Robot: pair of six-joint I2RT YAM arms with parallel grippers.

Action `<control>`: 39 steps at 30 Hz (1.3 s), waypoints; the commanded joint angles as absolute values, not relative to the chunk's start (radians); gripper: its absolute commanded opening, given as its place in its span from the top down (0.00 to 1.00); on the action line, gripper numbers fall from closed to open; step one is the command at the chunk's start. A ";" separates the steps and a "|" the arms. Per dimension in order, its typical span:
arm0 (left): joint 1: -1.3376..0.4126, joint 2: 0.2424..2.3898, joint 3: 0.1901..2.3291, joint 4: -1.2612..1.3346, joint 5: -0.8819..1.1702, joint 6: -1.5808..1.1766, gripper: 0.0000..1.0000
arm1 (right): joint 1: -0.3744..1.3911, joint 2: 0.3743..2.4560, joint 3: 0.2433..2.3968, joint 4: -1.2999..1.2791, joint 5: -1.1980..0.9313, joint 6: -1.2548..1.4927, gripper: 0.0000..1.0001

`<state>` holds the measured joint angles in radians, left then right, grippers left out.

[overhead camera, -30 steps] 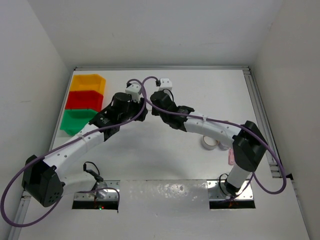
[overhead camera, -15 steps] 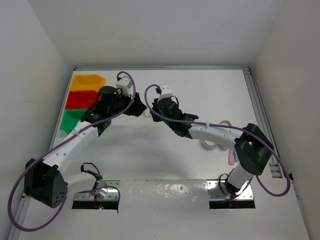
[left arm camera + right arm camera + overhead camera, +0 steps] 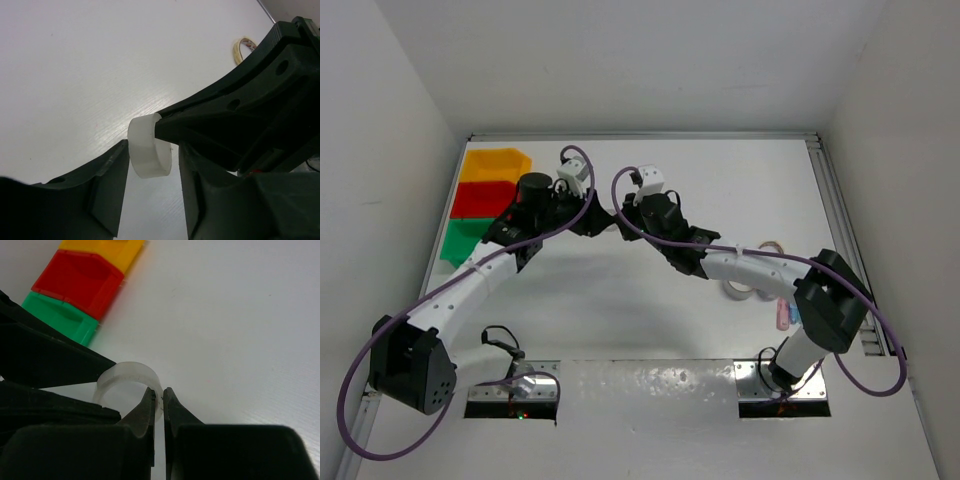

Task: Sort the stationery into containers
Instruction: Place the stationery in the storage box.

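A white tape roll [image 3: 148,156] shared at mid-worktop [image 3: 620,320].
At the left edge we see the yellow, red and green bins [image 3: 483,200], with open worktop beside them. The left pincer [image 3: 152,151] straddles the roll, released, a sliver apart on one side. The right pincer [image 3: 158,393] clenches its wall. Rightward, the right arm [image 3: 750,268] partly hides more rolls [image 3: 740,288] and sticks [image 3: 783,316].

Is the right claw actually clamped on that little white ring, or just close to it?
Clamped. The right claw is closed on the wall of the white tape roll, with one tip inside the ring and one outside.
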<state>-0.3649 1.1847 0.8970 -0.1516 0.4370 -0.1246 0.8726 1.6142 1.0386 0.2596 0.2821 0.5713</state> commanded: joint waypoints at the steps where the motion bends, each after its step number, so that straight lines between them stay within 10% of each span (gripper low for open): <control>1: -0.368 1.178 0.900 -0.138 0.465 -0.118 0.61 | 0.876 1.577 1.037 0.342 0.265 0.571 1.00; 7: -0.365 1.183 0.910 -0.201 0.463 -0.081 0.65 | 0.874 1.571 1.034 0.353 0.262 0.561 1.00; 13: -0.362 1.196 0.930 -0.233 0.453 -0.072 1.00 | 0.876 1.574 1.035 0.362 0.252 0.557 1.00; 19: -0.359 1.198 0.943 -0.242 0.399 -0.072 1.00 | 0.874 1.580 1.035 0.360 0.233 0.538 1.00; 24: -0.313 1.213 0.985 -0.270 0.310 -0.068 1.00 | 0.854 1.571 1.023 0.344 0.215 0.526 0.41; 39: 0.327 1.607 1.436 -0.604 0.357 -0.029 1.00 | 0.781 1.467 0.858 0.324 0.226 0.495 0.34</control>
